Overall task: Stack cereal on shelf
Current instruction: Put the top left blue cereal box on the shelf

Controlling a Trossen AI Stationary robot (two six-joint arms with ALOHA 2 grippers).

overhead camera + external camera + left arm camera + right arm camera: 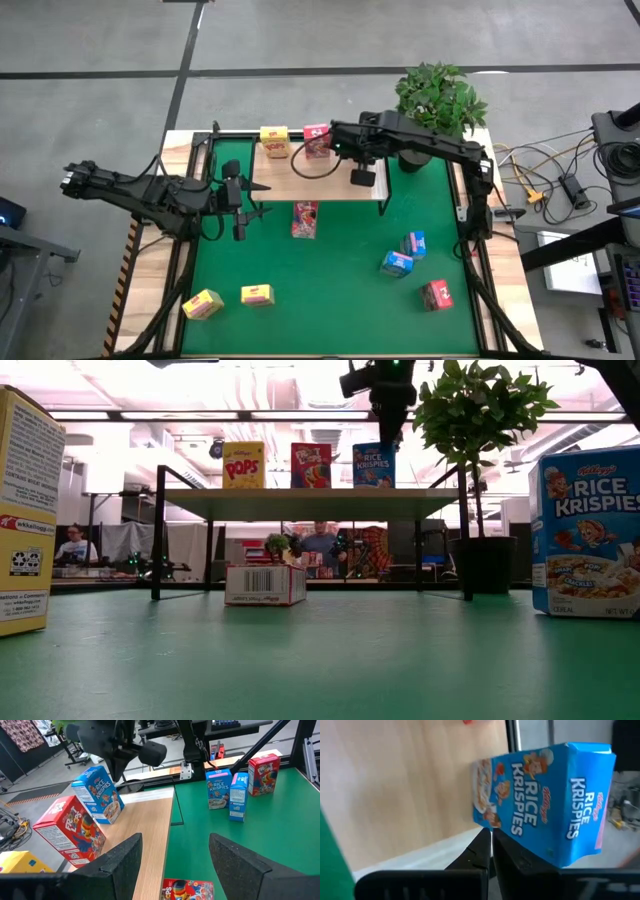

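Observation:
The shelf (330,186) carries three upright cereal boxes in a row: yellow (243,465), pink-red (311,465) and blue (373,465). My right gripper (491,845) hangs over the shelf's right end, fingers shut, beside the blue box (545,805). My left gripper (240,205) waits open over the mat at the shelf's left end. On the mat, one pink-red box (306,218) lies flat in front of the shelf. Two blue boxes (405,253), another pink-red (437,294) and two yellow (230,300) are there too. My right gripper comes from above, pointing down, with its shut fingertips (485,837) at the blue box's top edge (487,820). Whether they touch the box I cannot tell. The box stands upright on the shelf board.
A potted plant (440,98) stands at the table's far right corner, close behind my right arm. The green mat (340,300) has bare room in the middle. Cables lie off the table's right edge. People sit in the room beyond the shelf (320,545).

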